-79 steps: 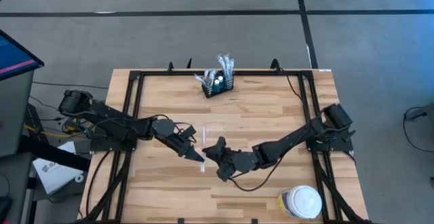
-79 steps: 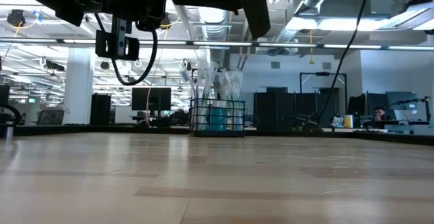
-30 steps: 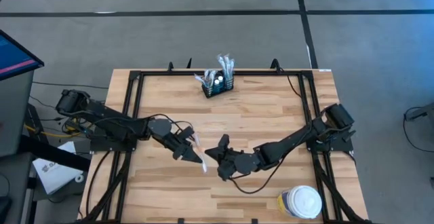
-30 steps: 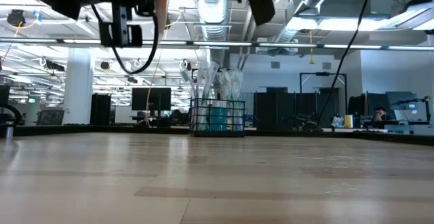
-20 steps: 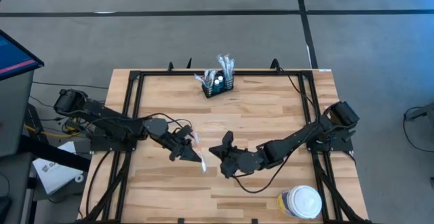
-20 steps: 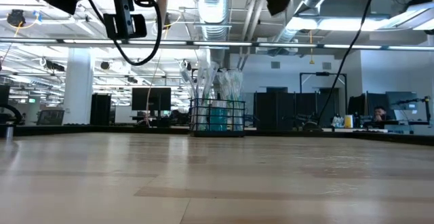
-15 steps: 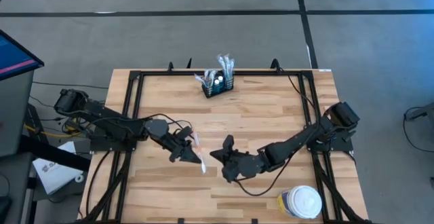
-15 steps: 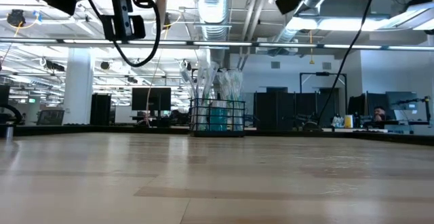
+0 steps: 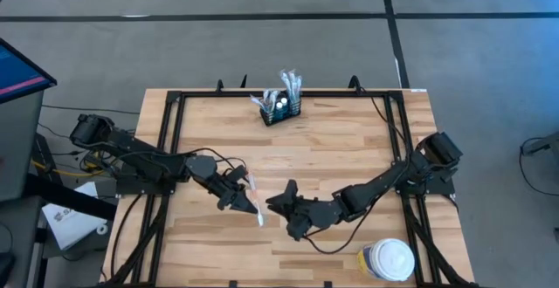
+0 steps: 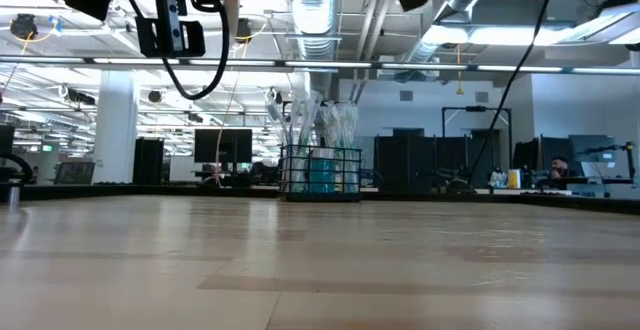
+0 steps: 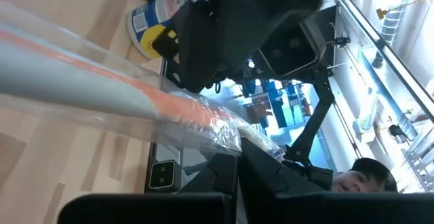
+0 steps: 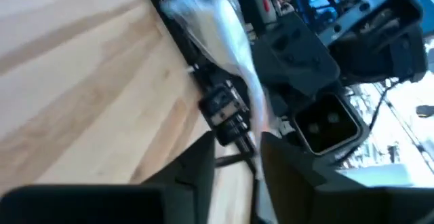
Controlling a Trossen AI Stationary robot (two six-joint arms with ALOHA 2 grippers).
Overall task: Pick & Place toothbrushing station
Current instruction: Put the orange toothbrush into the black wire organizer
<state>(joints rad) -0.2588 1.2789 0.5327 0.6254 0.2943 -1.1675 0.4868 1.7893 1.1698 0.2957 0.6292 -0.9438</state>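
Since 0.5 s ago I see my right gripper (image 9: 281, 202) has shifted slightly toward the left gripper (image 9: 246, 197), and the wrapped toothbrush (image 9: 253, 198) in the left gripper sits a touch lower over the table (image 9: 349, 157). Both arms stay raised above the board near its centre.

Left gripper: fingers clamped on the wrapped toothbrush, a white handle with an orange section inside clear crinkled plastic (image 11: 129, 95); the wrapper end trails out past the fingertips.

Right gripper: just beside the left one, tips facing it across the toothbrush. In the right wrist view the wrapper (image 12: 227, 41) hangs ahead of the dark fingers (image 12: 196, 163); I cannot tell whether they are parted or closed.

Toothbrushing station (image 9: 280, 106): black open-topped caddy holding wrapped items, well beyond both grippers at the far edge of the table, upright, nothing touching it. Low view shows it (image 10: 320, 173) standing on the far board.

White-lidded jar (image 9: 387, 259): well apart from the right gripper, at the near right corner.
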